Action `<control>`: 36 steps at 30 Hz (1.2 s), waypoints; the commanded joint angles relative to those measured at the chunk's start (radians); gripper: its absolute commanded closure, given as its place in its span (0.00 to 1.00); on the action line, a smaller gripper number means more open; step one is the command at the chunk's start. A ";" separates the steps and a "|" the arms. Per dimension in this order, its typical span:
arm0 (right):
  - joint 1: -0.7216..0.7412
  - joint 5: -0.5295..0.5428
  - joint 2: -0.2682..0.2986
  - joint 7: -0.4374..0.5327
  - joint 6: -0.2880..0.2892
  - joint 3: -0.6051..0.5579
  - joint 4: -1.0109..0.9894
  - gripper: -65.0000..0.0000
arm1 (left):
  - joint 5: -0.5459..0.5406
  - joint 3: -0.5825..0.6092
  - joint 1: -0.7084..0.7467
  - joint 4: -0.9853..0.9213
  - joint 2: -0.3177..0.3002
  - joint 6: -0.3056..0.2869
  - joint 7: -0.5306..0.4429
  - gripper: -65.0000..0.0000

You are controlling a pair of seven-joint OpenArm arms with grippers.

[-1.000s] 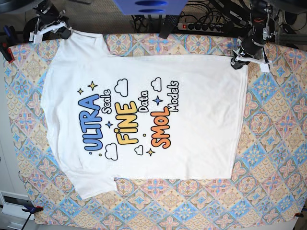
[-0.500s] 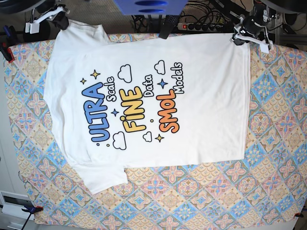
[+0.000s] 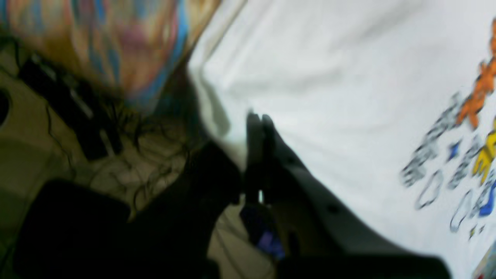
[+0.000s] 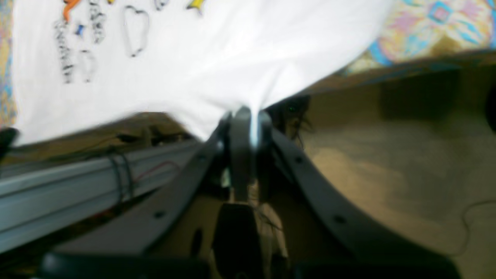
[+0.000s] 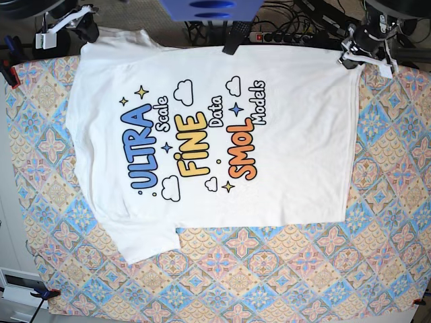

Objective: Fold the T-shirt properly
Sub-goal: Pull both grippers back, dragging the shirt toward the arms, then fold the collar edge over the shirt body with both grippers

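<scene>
The white T-shirt (image 5: 289, 155) lies print side up on the patterned table, its "ULTRA FiNE SMOL" print (image 5: 192, 145) facing me. My left gripper (image 5: 353, 57) is shut on the shirt's far right corner; the left wrist view shows the closed fingers (image 3: 257, 124) pinching the cloth (image 3: 329, 77). My right gripper (image 5: 84, 27) is shut on the far left corner by the sleeve; the right wrist view shows the jaws (image 4: 250, 120) closed on a bunched edge (image 4: 213, 58). Both hold the far edge at or past the table's back edge. One sleeve (image 5: 145, 242) lies at the near left.
The patterned tablecloth (image 5: 269, 282) covers the table. A blue object (image 5: 209, 10) and a power strip (image 5: 283, 37) with cables sit behind the far edge. Clamps (image 5: 7, 70) hold the cloth at the left side.
Both grippers have moved toward the table's far edge, dragging the shirt with them. The shirt's near hem and sleeve have slid farther away, and more tablecloth shows in front.
</scene>
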 commanded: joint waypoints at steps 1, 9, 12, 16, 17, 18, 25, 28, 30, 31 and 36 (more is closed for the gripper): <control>0.026 0.015 0.011 0.007 0.004 0.013 0.032 1.00 | -0.009 -0.008 0.002 0.030 -0.011 -0.006 -0.011 1.00; 0.290 0.015 0.012 -0.154 0.004 0.037 0.040 1.00 | -0.009 -0.004 -0.136 0.044 -0.009 -0.003 -0.011 1.00; 0.363 0.013 0.012 -0.185 0.004 0.042 0.039 1.00 | -0.009 -0.002 -0.187 0.042 -0.009 -0.003 -0.010 1.00; 0.452 0.012 0.012 -0.191 0.004 0.036 0.029 1.00 | -0.003 0.000 -0.256 0.041 -0.008 -0.003 -0.005 1.00; 0.469 0.012 0.012 -0.191 0.004 0.034 0.020 1.00 | -0.003 0.000 -0.270 0.039 -0.008 -0.003 0.010 1.00; 0.491 0.012 0.012 -0.192 0.004 0.034 0.006 1.00 | -0.003 0.000 -0.295 0.027 -0.008 -0.002 0.030 1.00; 0.637 0.012 0.012 -0.224 0.004 0.033 -0.150 1.00 | -0.001 -0.002 -0.451 -0.128 -0.008 -0.002 0.070 1.00; 0.689 0.012 0.012 -0.224 0.004 0.033 -0.208 1.00 | -0.001 0.000 -0.499 -0.190 -0.008 -0.003 0.072 1.00; 0.729 0.012 0.012 -0.224 0.004 0.024 -0.251 1.00 | -0.001 0.006 -0.528 -0.229 -0.008 -0.003 0.072 1.00; 0.750 0.012 0.012 -0.224 0.004 0.008 -0.274 1.00 | 0.000 0.021 -0.542 -0.243 -0.008 -0.003 0.070 1.00; 0.824 0.012 0.015 -0.217 0.004 -0.087 -0.351 1.00 | 0.000 0.039 -0.575 -0.283 -0.008 -0.003 0.069 1.00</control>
